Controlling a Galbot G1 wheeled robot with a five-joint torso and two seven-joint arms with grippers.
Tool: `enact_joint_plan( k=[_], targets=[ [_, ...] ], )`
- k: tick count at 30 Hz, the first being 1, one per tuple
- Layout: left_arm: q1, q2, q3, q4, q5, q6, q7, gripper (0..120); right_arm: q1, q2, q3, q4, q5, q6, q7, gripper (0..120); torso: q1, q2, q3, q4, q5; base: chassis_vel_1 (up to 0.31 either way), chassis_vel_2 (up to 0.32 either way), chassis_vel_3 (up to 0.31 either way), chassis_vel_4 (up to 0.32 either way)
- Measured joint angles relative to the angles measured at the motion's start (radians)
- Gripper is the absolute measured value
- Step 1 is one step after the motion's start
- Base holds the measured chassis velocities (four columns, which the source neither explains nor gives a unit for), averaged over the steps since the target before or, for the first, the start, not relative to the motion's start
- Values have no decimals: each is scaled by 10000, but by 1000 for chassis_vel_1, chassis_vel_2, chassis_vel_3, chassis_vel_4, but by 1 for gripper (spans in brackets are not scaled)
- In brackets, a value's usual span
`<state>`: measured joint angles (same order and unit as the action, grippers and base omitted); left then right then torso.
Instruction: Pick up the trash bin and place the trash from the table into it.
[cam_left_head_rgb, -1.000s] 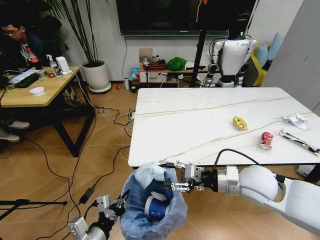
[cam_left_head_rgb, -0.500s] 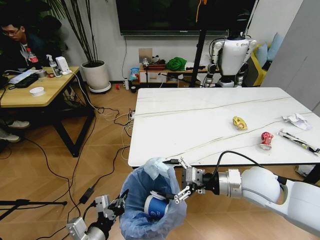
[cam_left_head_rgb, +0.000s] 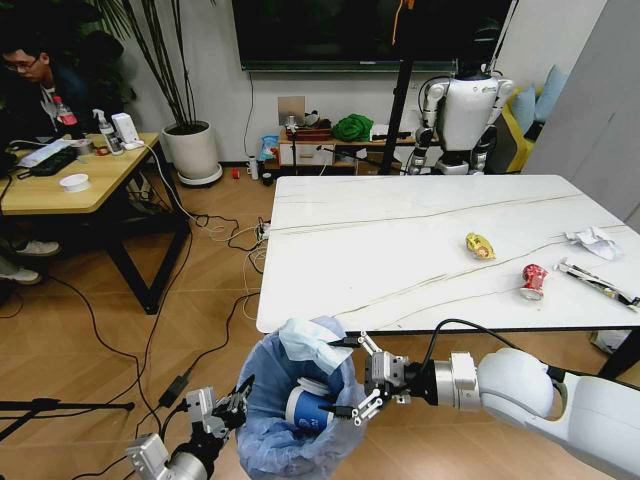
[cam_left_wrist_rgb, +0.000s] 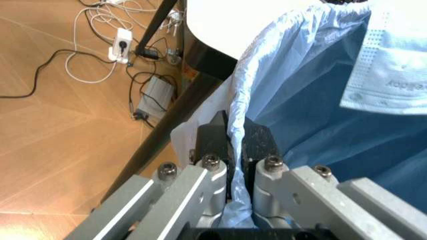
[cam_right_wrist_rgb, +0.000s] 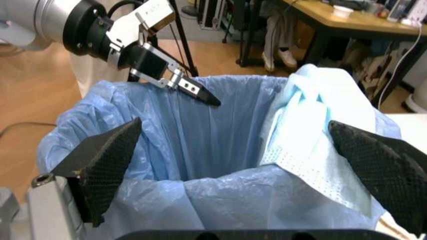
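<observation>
left gripper (cam_left_head_rgb: 238, 398) pinches the bin's bag rim | trash bin (cam_left_head_rgb: 262, 440) sits off the table's (cam_left_head_rgb: 400, 240) near left corner; cup (cam_left_head_rgb: 305, 408) inside | right gripper (cam_left_head_rgb: 350, 376) spread wide over bin | can (cam_left_head_rgb: 533, 281) far right on table

The right gripper (cam_left_head_rgb: 352, 376) (fingers spread) hovers over the trash bin (cam_left_head_rgb: 295, 410).

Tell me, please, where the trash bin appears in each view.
Head view: trash bin low centre, left gripper shut on its rim, right gripper open at its mouth.
Left wrist view: the trash bin rises beyond that clamped gripper.
Right wrist view: trash bin mouth central.
Shared landmark: face mask draped over the rim.
</observation>
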<state>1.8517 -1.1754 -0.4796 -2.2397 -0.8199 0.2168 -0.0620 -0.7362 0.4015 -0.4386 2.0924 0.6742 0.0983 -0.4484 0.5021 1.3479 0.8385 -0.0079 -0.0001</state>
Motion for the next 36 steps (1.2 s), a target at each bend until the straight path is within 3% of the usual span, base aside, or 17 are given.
enact_joint_plan(
  k=[9, 23, 29, 36],
  targets=[
    [-133, 84, -106, 146, -17, 0, -20, 0, 115, -171, 191, -51, 784, 68, -891, 100, 0, 0, 0, 1, 0, 0, 0, 0, 0],
    [-245, 141, -222, 222, -110, 0, -68, 0, 4, -399, 794, 220, 875, 358, -985, 100, 0, 0, 1, 0, 0, 0, 0, 0, 0],
    [-117, 95, -325, 168, -94, 0, -68, 0, -424, -34, 1906, -161, 1335, 370, -583, 100, 0, 0, 1, 0, 2, 0, 0, 0, 0],
    [126, -43, -494, -11, -19, 0, -55, 0, -1733, 975, 4728, -1578, 1510, 490, 1204, 100, 1, -1, 1, 1, 6, 0, 0, 0, 0]
  ],
)
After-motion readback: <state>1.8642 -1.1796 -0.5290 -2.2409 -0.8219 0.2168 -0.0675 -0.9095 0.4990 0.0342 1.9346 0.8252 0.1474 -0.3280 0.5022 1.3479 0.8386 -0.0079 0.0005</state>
